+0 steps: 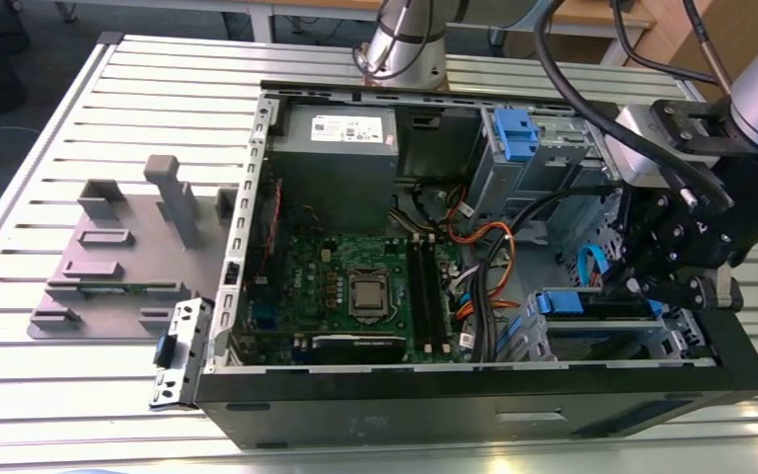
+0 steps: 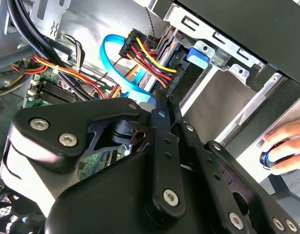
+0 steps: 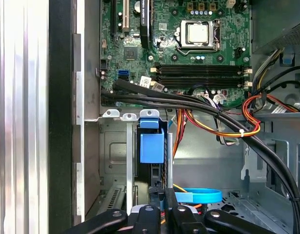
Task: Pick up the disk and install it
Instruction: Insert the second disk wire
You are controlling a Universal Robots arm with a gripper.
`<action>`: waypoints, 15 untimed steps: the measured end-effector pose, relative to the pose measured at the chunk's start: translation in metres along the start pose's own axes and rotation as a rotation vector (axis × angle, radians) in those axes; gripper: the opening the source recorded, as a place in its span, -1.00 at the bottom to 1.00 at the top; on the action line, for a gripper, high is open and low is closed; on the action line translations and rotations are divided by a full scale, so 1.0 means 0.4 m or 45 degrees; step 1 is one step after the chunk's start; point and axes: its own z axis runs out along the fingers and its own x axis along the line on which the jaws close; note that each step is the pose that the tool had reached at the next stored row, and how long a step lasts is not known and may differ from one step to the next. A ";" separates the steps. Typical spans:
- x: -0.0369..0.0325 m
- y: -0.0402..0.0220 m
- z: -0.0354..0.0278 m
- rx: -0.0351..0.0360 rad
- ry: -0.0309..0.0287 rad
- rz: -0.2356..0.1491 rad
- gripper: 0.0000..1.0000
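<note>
1. In the exterior view, the worktop [image 1: 90, 148] is lit brightly and evenly; a yellowish glare is seen on it at the picture's lower edge.
2. The inside of the computer case [image 1: 485, 415] is covered by soft shadow.
3. In the second wrist view, a white sheen is seen on the housing of the black pincer [image 2: 164, 105].
4. In the first wrist view, the motherboard [image 3: 189, 53] is evenly lit, and pale reflected stripes are seen on the worktop.
</note>
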 end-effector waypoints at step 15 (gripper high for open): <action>0.000 0.000 0.011 0.0000 0.0002 0.000 -0.68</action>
